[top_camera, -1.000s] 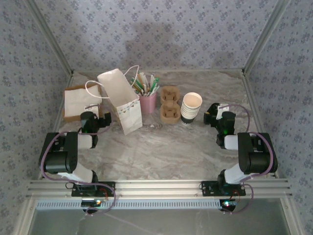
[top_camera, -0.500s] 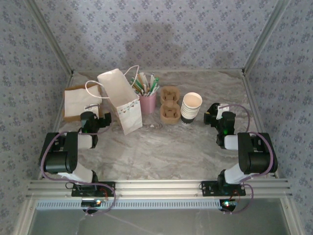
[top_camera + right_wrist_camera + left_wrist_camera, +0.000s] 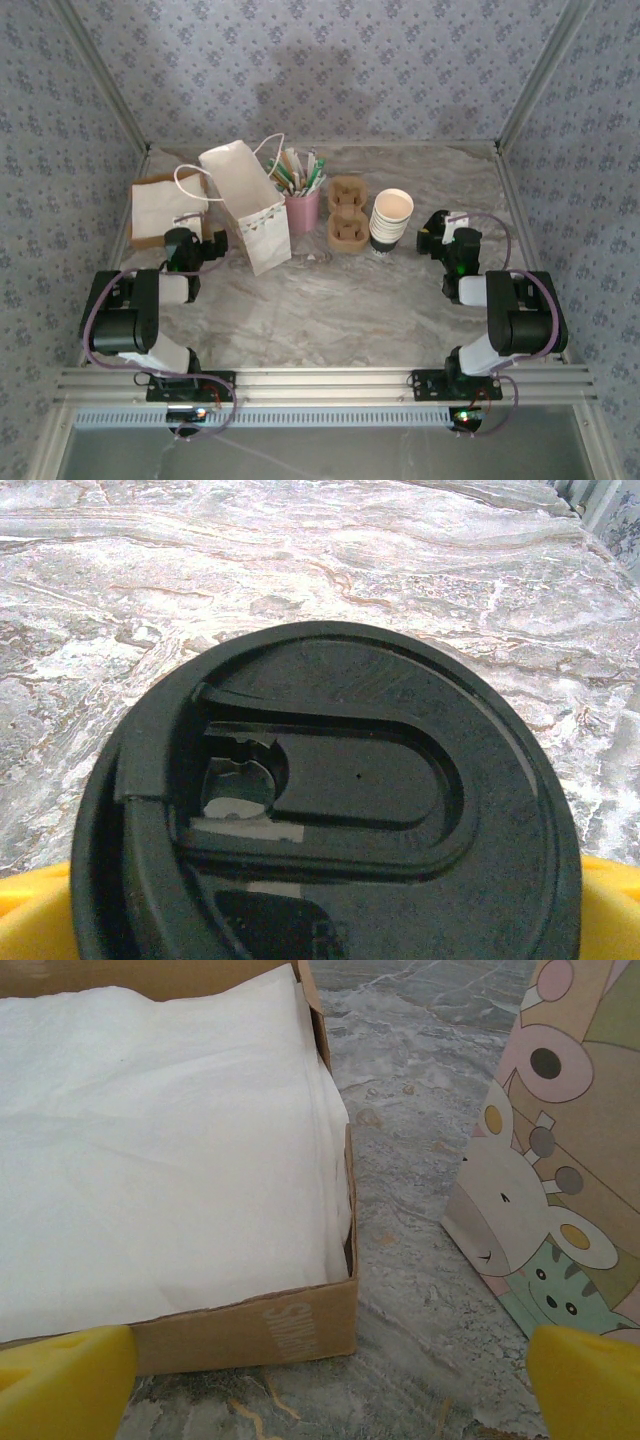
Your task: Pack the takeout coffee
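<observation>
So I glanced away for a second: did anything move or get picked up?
Nothing visibly changed. The left gripper is open by the paper bag, the right gripper open at the lidded coffee cup, nothing grasped; bag, cup stack and carrier unmoved.

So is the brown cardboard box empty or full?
Full: the brown cardboard box holds white paper sheets up to its rim.

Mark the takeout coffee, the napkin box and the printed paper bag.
takeout coffee [image 3: 330, 800]: right wrist view, centre of its black lid.
napkin box [image 3: 250, 1332]: left wrist view, near cardboard wall.
paper bag [image 3: 560, 1150]: left wrist view, printed side panel.
</observation>
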`<state>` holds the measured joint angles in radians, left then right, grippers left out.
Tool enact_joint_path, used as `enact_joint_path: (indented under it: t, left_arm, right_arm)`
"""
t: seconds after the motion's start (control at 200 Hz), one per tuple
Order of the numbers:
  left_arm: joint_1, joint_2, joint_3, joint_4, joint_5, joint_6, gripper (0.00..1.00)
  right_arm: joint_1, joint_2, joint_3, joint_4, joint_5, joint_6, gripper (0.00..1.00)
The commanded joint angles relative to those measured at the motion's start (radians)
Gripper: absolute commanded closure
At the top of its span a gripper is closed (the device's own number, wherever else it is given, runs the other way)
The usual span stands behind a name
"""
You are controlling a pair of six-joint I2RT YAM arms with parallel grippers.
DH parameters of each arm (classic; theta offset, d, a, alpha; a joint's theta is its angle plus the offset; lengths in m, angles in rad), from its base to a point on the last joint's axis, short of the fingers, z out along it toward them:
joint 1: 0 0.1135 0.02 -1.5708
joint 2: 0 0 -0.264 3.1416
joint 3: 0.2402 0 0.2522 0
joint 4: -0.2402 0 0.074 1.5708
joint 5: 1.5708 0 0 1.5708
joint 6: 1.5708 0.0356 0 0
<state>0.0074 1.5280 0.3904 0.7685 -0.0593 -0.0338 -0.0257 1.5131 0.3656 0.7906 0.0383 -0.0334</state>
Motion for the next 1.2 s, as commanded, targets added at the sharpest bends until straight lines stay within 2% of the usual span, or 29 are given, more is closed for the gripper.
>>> enact_joint_path:
  t: [0.0,0.095,0.22,0.34,0.54,0.69,0.954,1.079,1.194]
  left_arm:
    - [0.005,0.005,0.021,0.051,0.025,0.018,0.0]
    - [-0.01,-0.023,0.012,0.046,0.023,0.036,0.01]
    - [-0.042,-0.093,-0.01,0.023,-0.039,0.053,0.0]
    - [-0.062,-0.16,0.013,-0.085,-0.101,0.048,0.01]
    - [-0.087,-0.274,0.021,-0.183,-0.146,0.054,0.0]
    - [-0.091,-0.402,0.03,-0.286,-0.164,0.026,0.0]
    - [-0.115,-0.662,0.056,-0.542,-0.125,-0.161,0.0]
    - [-0.126,-0.79,0.063,-0.667,-0.092,-0.321,0.0]
    - [-0.129,-0.904,0.078,-0.793,-0.012,-0.451,0.0]
  right_arm:
    - [0.008,0.009,0.017,0.035,0.012,-0.001,0.0]
    - [0.031,-0.003,-0.004,0.065,0.041,-0.022,0.0]
    - [0.041,-0.06,-0.033,0.074,0.067,-0.022,0.0]
    - [0.067,-0.165,-0.01,-0.065,0.096,-0.028,0.0]
    - [0.114,-0.305,0.01,-0.185,0.142,-0.054,0.0]
    - [0.155,-0.429,0.067,-0.331,0.158,-0.003,0.0]
    - [0.199,-0.667,0.167,-0.677,0.128,0.188,0.0]
    - [0.201,-0.794,0.195,-0.859,0.082,0.285,0.0]
    - [0.202,-0.895,0.224,-1.023,0.033,0.361,0.0]
